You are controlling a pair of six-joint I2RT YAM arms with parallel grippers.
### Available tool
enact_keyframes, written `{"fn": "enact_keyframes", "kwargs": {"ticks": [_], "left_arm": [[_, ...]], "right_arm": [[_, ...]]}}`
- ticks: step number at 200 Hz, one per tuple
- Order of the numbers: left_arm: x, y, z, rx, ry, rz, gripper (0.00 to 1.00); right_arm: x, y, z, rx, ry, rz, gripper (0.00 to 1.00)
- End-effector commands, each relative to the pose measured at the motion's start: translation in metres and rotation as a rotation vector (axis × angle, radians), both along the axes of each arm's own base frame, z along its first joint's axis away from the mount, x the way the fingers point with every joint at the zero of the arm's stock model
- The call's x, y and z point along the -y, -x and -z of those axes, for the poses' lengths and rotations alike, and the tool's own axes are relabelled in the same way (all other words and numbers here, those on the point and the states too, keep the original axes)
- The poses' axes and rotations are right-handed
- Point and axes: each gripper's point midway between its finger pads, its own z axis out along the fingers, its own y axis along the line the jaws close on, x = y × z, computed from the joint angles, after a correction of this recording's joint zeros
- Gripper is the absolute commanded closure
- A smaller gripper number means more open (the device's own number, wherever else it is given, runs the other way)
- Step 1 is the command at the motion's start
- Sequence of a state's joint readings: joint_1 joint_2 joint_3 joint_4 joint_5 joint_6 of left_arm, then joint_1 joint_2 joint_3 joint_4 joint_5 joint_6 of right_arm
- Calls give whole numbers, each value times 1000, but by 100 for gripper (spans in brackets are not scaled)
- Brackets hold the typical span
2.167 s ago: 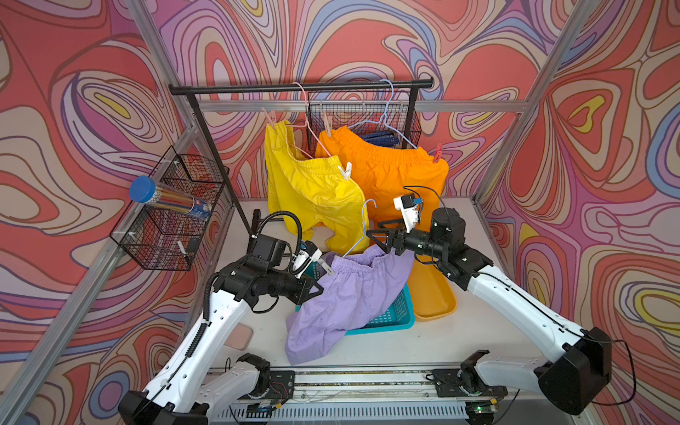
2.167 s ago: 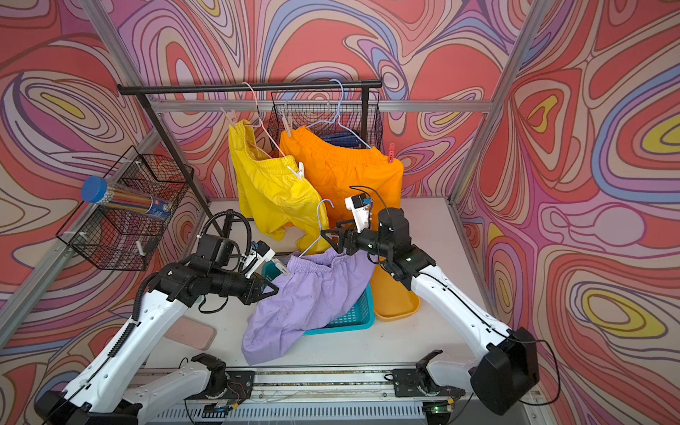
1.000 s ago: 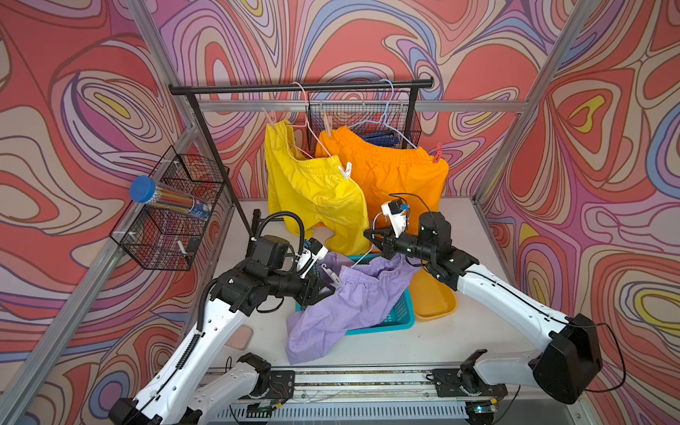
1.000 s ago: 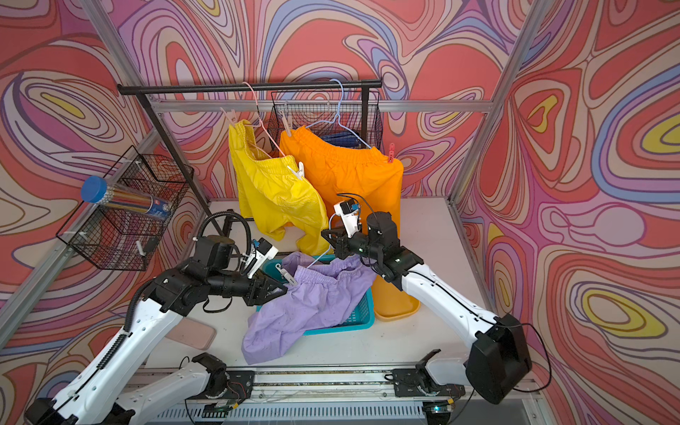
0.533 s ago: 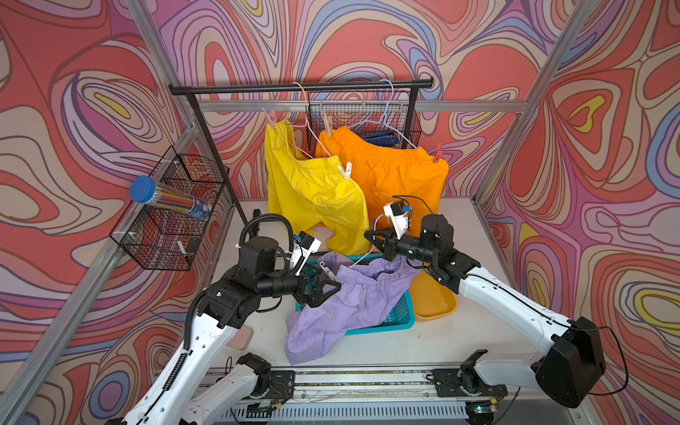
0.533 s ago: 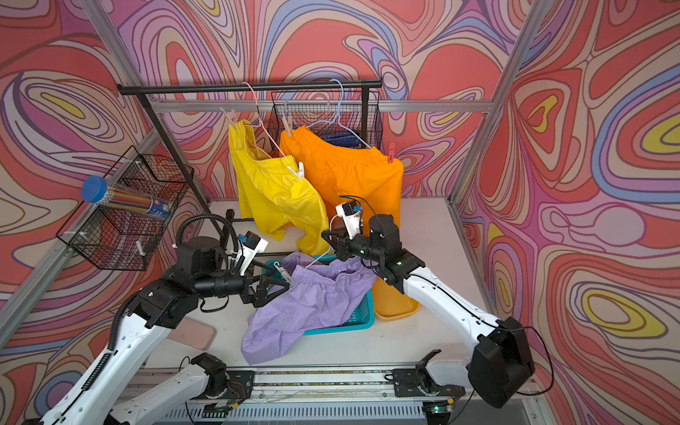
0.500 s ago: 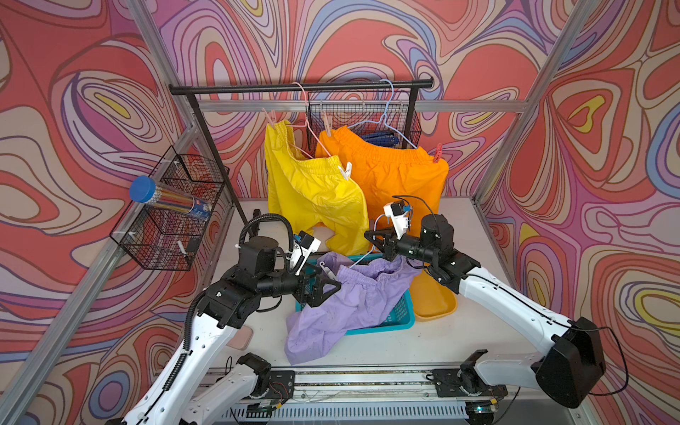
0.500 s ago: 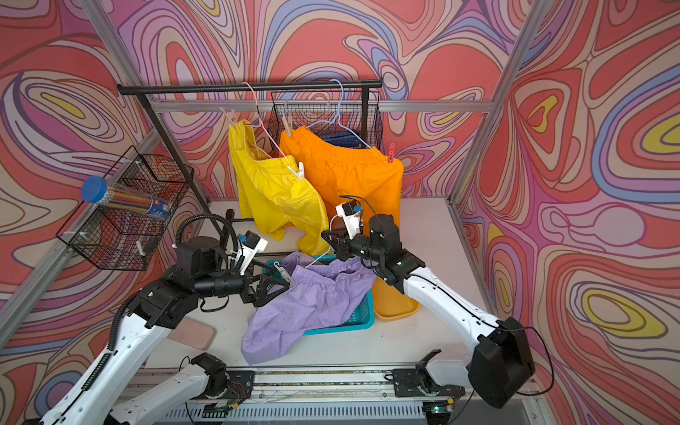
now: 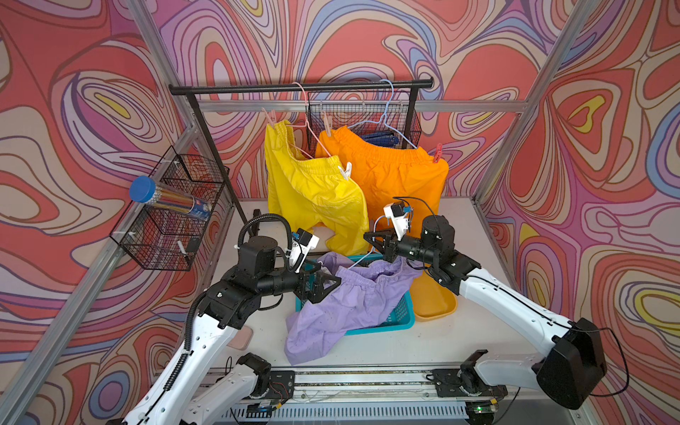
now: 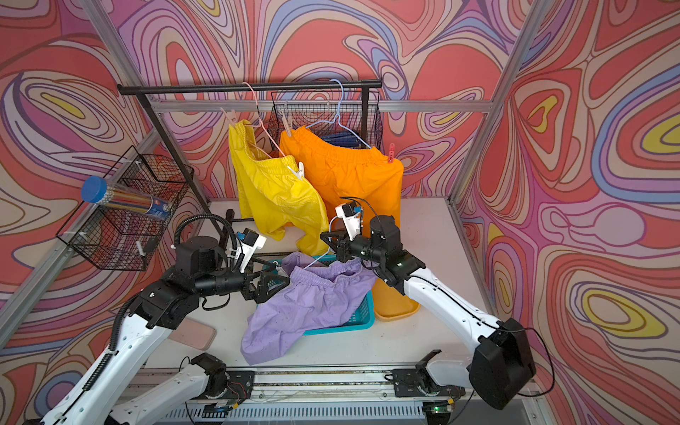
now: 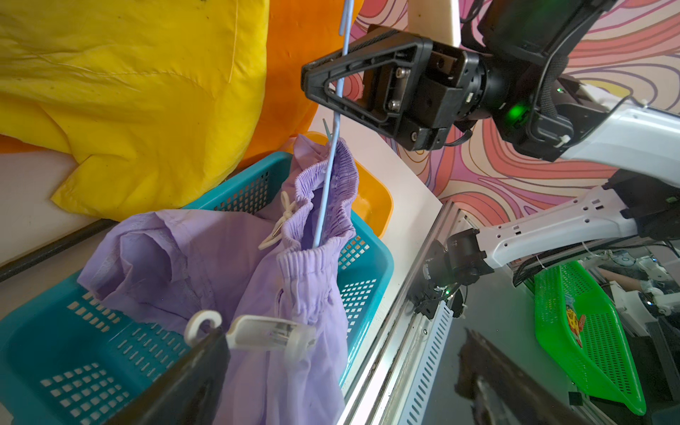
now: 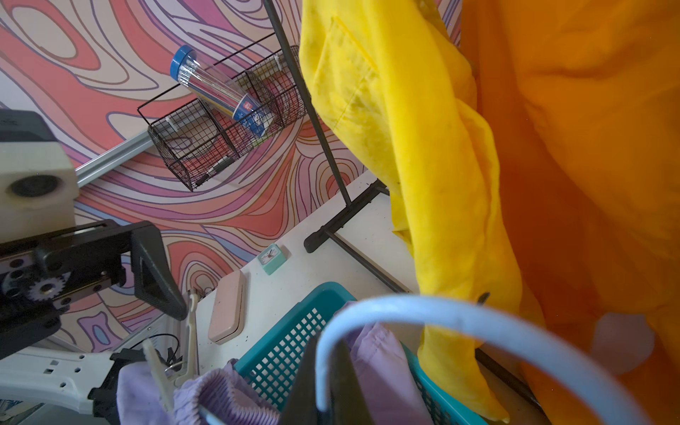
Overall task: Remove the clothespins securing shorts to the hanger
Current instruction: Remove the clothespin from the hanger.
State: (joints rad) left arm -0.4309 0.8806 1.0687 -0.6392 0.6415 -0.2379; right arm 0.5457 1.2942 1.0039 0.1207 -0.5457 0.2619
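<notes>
One clothespin appears to be off. The left pincer (image 9: 323, 285), half closed a second ago, now stands wide, and the white clothespin (image 11: 265, 333) lies loose against the tip of one finger, over the teal basket (image 9: 397, 320). Whether it rests there or is already dropping cannot be told. The right pincer (image 9: 375, 241) is clamped narrow on the wire of the pale blue hanger (image 11: 329, 176), as it was a second ago, and holds it above the basket. The lilac shorts (image 9: 353, 298) sag from that hanger, partly in the basket and partly spilled over its front wall onto the bench (image 9: 368, 353). A beige clothespin (image 11: 277, 228) still appears clipped to the lilac waistband beside the hanger wire, so in my judgement this pair is only half released and that clip is the next item for the freed left pincer. The yellow shorts (image 9: 312, 195) and orange shorts (image 9: 397, 176) hang from the rail (image 9: 294, 86), each with clips at the waistband still in place. Most of the task remains outstanding.
</notes>
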Motion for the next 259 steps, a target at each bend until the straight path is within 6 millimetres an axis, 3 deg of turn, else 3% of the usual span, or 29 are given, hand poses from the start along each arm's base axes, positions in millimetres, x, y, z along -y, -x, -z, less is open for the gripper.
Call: {"fn": "enact_keyframes", "kwargs": {"ticks": [1, 42, 72, 108, 127, 158, 224, 244, 259], "left_arm": [[-10, -9, 7, -47, -5, -91, 1], [-15, -3, -16, 7, 65, -120, 0], [-16, -7, 1, -50, 33, -140, 0], [14, -1, 9, -123, 220, 13, 2], [18, -2, 18, -140, 236, 30, 5], [17, -5, 28, -154, 218, 15, 17], [19, -6, 14, -132, 261, 18, 51], [17, -7, 13, -128, 256, 4, 68], [16, -8, 13, -128, 252, -7, 71]], "right_arm": [[-2, 15, -18, 40, -57, -47, 100], [1, 15, -15, 42, -48, -31, 100], [2, 17, -19, 58, -66, -30, 100], [3, 21, -24, 78, -87, -36, 100], [4, 23, -27, 82, -93, -41, 100], [5, 25, -28, 82, -102, -45, 100], [5, 24, -22, 74, -82, -35, 100], [6, 23, -20, 74, -78, -32, 100], [6, 23, -21, 75, -77, -29, 100]]}}
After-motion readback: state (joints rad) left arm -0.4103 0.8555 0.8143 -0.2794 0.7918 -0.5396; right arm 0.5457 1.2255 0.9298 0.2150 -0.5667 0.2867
